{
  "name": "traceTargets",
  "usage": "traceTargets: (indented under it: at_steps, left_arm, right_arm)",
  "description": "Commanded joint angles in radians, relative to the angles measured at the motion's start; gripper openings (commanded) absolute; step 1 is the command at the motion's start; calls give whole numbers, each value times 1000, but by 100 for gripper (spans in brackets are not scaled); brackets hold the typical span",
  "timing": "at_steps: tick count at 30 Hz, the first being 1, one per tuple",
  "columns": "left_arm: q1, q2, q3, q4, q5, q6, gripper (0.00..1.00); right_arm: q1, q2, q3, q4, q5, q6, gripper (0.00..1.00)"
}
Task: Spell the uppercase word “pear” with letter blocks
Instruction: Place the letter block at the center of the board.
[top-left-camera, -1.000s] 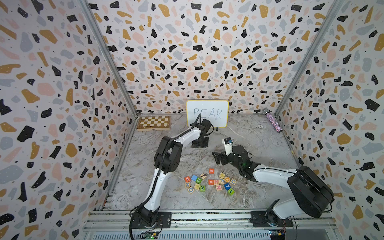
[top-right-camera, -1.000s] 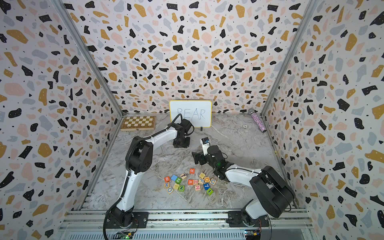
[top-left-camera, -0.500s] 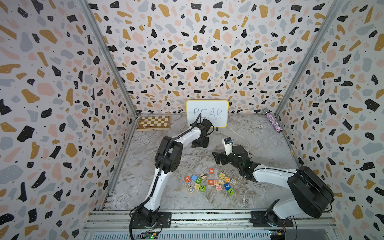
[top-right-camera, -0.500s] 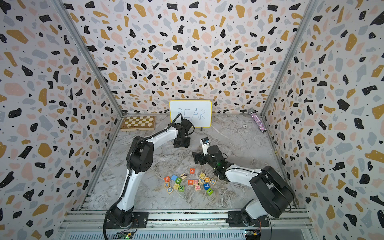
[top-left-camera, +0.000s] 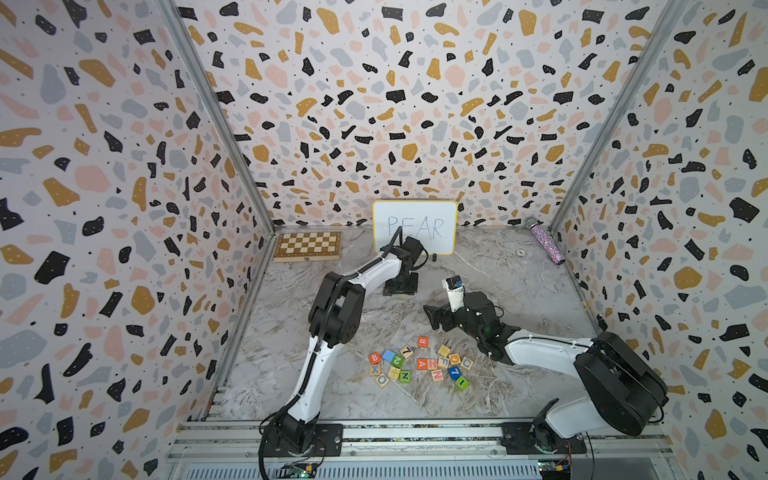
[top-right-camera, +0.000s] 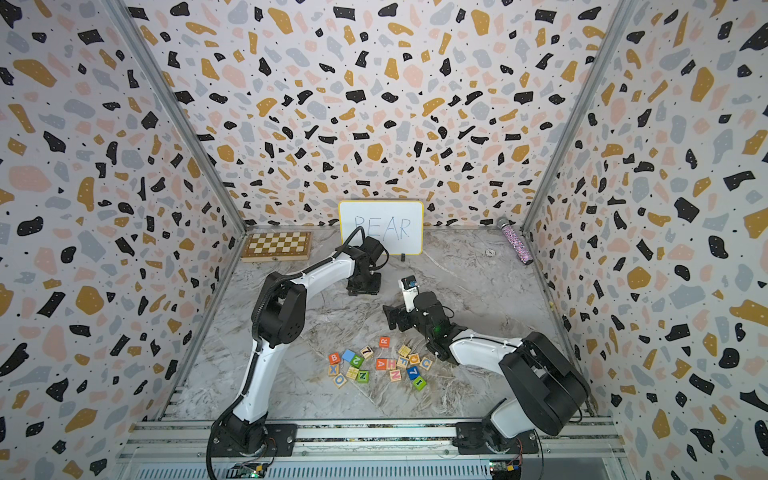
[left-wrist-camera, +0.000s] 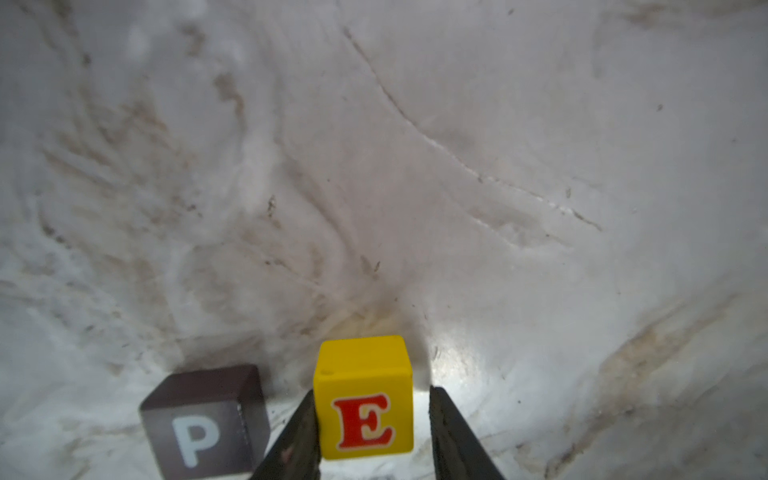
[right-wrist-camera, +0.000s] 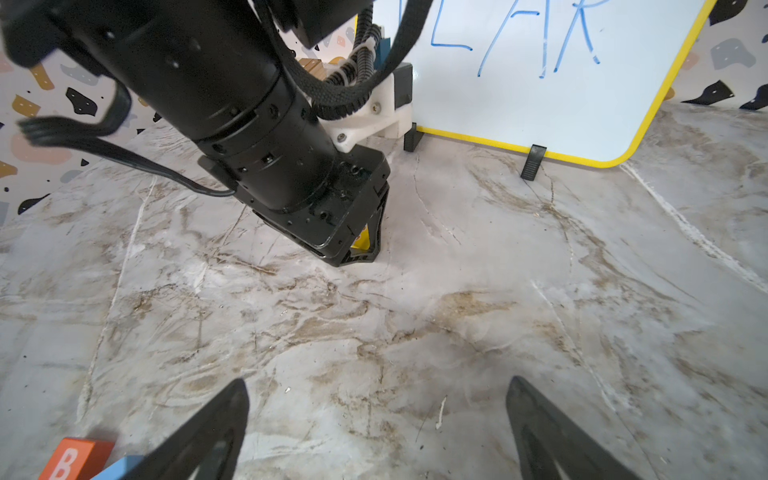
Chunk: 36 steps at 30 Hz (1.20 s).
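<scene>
Near whiteboard (top-left-camera: 434, 214), left gripper (top-left-camera: 400, 287) nose-down

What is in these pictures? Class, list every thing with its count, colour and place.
whiteboard: one, white, yellow edge, at back wall
chessboard: one, brown and cream, by left wall
bottle: one, glittery pink, by right wall
small pale thing: one, near bottle
E block: one, yellow, in front of whiteboard
P block: one, black, beside E block
loose blocks: about eighteen, mixed colours, table front
table: one, grey marble, under everything
left gripper: one, black, open around E block
right gripper: one, black, open, empty, over table
</scene>
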Motion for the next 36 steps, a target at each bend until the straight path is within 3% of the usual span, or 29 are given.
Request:
traceTargets:
  at_steps: [1, 10, 13, 16, 28, 36]
  left_arm:
    - [5, -79, -18, 10, 1, -1, 42]
    - [8, -217, -107, 56, -32, 17, 43]
    - [12, -246, -118, 45, -37, 34, 40]
    - [17, -287, -151, 49, -35, 45, 31]
    - [42, -532, -421, 171, -28, 79, 29]
    - [41, -716, -633, 301, -1, 121, 22]
  right_arm:
    - [8, -28, -8, 27, -7, -20, 97]
    - [10, -54, -17, 45, -33, -25, 97]
    - [10, -52, -7, 34, -36, -26, 97]
    - [10, -38, 26, -4, -63, -31, 97]
    - [18, -8, 82, -60, -135, -17, 97]
    - [28, -14, 126, -123, -156, -8, 97]
